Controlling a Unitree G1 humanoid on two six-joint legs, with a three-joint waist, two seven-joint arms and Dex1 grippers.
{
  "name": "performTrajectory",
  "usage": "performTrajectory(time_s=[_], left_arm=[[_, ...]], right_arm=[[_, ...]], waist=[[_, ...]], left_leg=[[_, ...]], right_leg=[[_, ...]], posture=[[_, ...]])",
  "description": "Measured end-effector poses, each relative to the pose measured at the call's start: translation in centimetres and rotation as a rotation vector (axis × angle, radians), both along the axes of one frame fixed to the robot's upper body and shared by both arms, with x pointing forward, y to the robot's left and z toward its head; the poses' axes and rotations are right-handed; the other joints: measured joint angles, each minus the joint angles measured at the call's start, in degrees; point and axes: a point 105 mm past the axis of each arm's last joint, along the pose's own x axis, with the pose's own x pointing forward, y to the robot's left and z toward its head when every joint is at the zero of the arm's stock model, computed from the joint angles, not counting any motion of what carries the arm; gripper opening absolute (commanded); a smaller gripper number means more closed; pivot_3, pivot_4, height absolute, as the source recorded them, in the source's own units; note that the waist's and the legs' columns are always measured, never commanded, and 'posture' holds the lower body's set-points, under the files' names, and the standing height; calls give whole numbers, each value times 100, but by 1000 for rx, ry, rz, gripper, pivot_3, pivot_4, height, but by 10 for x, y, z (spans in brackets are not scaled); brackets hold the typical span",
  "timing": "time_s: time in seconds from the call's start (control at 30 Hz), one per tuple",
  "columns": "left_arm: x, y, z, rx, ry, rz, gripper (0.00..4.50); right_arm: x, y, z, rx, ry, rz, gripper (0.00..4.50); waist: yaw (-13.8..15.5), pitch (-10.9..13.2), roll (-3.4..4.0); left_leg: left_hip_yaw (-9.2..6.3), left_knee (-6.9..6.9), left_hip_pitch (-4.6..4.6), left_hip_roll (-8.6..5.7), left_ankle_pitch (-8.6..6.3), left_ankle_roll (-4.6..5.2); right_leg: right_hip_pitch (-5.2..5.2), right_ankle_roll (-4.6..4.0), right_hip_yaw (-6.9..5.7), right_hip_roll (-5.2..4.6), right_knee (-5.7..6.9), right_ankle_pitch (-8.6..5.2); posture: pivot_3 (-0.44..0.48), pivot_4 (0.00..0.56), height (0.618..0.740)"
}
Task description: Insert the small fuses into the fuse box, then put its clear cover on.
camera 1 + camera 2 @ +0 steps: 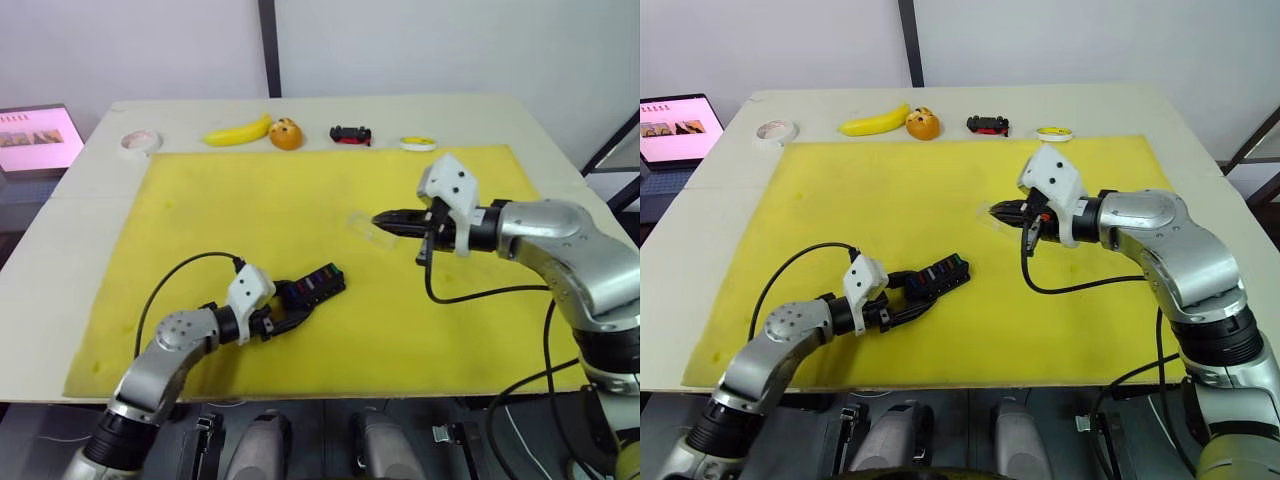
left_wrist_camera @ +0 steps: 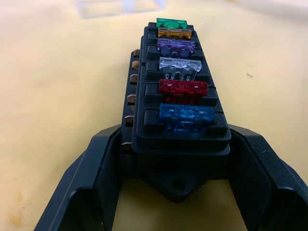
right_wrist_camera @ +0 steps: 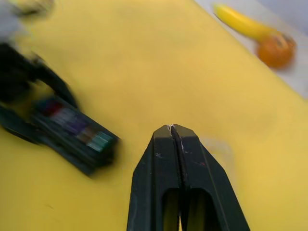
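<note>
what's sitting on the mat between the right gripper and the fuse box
The clear cover: in the left eye view, it lies on the yellow mat just in front of the right gripper, toward the fuse box.

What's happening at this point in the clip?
The left gripper clamps one end of the black fuse box on the yellow mat. Six colored fuses already sit in its slots. The right gripper, jaws shut, is at the clear cover lying farther back on the mat; the cover isn't on the box yet.
</note>
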Motion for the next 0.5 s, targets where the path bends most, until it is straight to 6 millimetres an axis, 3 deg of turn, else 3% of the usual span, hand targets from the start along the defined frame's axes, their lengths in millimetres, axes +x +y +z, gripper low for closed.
performTrajectory(time_s=[0.2, 0.5], left_arm=[[1, 15, 5, 67, 7, -197, 2550], [5, 15, 6, 87, -6, -315, 2550]], right_arm=[[22, -22, -32, -64, 33, -38, 4387], [45, -15, -58, -32, 175, -19, 4455]], waist=[[2, 2, 1], [-7, 4, 2]], left_leg=[[3, -2, -4, 0, 0, 0], [3, -1, -9, -1, 0, 0]], right_leg=[[-3, 0, 0, -1, -3, 0], [-10, 0, 1, -2, -1, 0]], posture=[[0, 150, 740], [0, 150, 740]])
